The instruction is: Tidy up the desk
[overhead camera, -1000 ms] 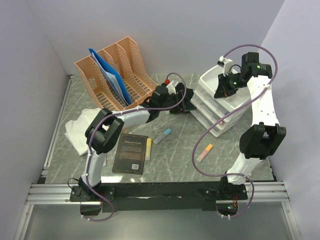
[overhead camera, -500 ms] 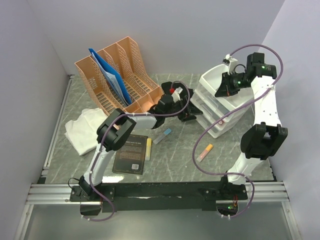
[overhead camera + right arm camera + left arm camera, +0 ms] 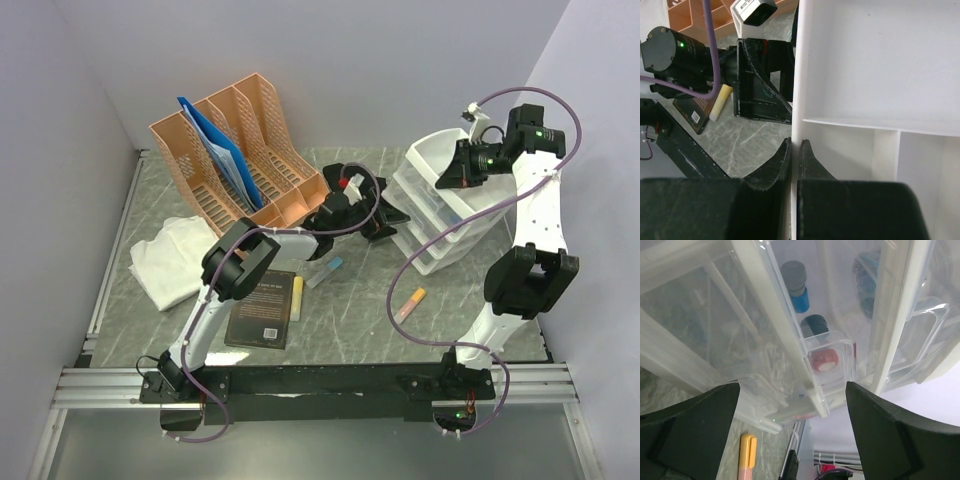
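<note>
The desk is a grey-green marble top. On its right stands a white and clear drawer unit with an open white tray on top. My right gripper is shut on that tray's thin side wall, one finger on each face. My left gripper is open, right against the unit's front. In the left wrist view its jaws stand wide apart around a clear drawer handle. Blue-capped items show inside the drawer.
An orange-pink highlighter lies in front of the unit. A blue-capped marker, a yellow marker and a dark book lie mid-desk. A white cloth and an orange file rack with a blue folder sit left.
My left gripper has reached right to the drawer unit's front and opened wider. My right gripper, still shut on the tray wall, has turned a little but barely shifted.
</note>
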Controlling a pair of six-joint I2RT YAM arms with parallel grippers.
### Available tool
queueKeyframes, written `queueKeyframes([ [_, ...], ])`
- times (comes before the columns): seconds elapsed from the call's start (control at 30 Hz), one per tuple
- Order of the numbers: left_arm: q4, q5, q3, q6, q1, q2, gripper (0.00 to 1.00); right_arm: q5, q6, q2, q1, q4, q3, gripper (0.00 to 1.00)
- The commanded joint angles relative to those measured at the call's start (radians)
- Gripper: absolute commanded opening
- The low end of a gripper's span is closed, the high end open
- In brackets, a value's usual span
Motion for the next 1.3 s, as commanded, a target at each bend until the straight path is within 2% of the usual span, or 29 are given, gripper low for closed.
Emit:
queueKeyframes([
  [0.0,0.036,-0.069,0.078,0.002,-0.021,0.019,0.95,-0.193,0.075,-0.017,-0.001,-0.009,0.021,0.00],
  [0.1,0.009,-0.118,0.081,0.025,-0.036,0.008,0.96,-0.202,0.090,-0.020,-0.006,0.004,0.021,0.00],
  [0.27,0.091,-0.206,0.079,-0.001,-0.059,0.022,0.95,-0.253,0.110,-0.025,-0.006,0.014,-0.020,0.00],
  [0.53,0.200,-0.255,0.159,-0.023,-0.076,0.065,0.92,-0.253,0.115,-0.039,-0.007,0.022,-0.071,0.00],
  [0.63,0.252,-0.270,0.150,-0.027,-0.074,0.060,0.86,-0.244,0.115,-0.042,-0.007,0.031,-0.086,0.00],
  [0.83,0.334,-0.263,0.121,-0.029,-0.062,0.031,0.68,-0.151,0.096,-0.054,-0.010,0.069,-0.127,0.00],
  [1.07,0.381,-0.215,0.132,-0.054,-0.041,0.029,0.42,-0.060,0.073,-0.059,-0.018,0.126,-0.190,0.00],
  [1.27,0.389,-0.180,0.136,-0.054,-0.030,0.026,0.32,-0.026,0.069,-0.046,-0.039,0.161,-0.217,0.00],
])
